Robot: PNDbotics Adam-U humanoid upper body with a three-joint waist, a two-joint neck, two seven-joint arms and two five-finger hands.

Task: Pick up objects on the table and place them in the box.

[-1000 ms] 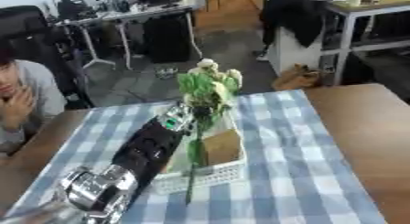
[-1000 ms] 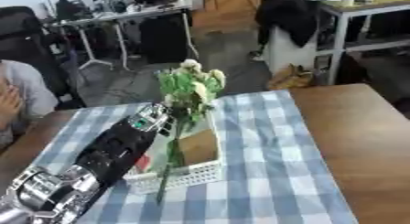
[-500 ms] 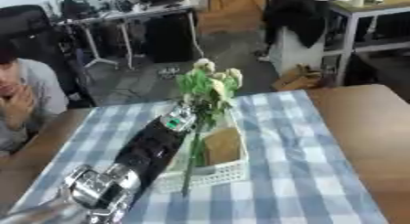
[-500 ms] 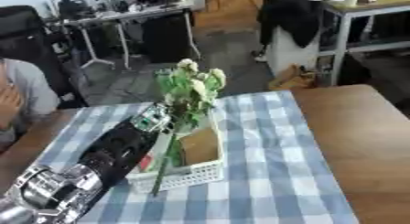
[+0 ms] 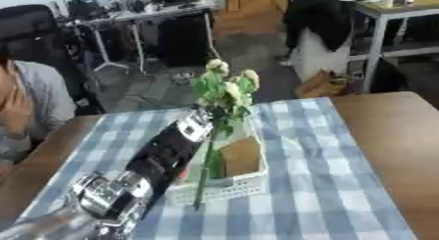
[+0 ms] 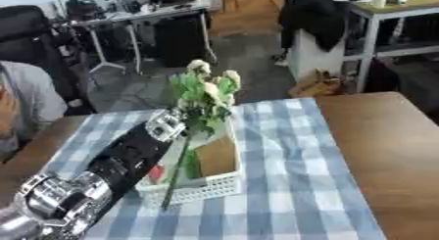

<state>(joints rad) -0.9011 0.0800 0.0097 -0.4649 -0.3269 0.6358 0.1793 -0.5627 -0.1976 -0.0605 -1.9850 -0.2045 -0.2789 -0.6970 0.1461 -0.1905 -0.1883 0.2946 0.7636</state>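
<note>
Left eye view: left hand [image 5: 204, 120] apparently pinches flower stem [image 5: 206, 166] over white box [image 5: 233, 184].

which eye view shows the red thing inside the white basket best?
Right eye view: a small red patch shows inside the white perforated plastic basket, beside the black forearm. In the left eye view the forearm covers that corner, so the red thing is mostly hidden there.

Flowers [image 5: 225, 89] above box [image 5: 231, 185] on table [image 5: 390, 136]
</note>
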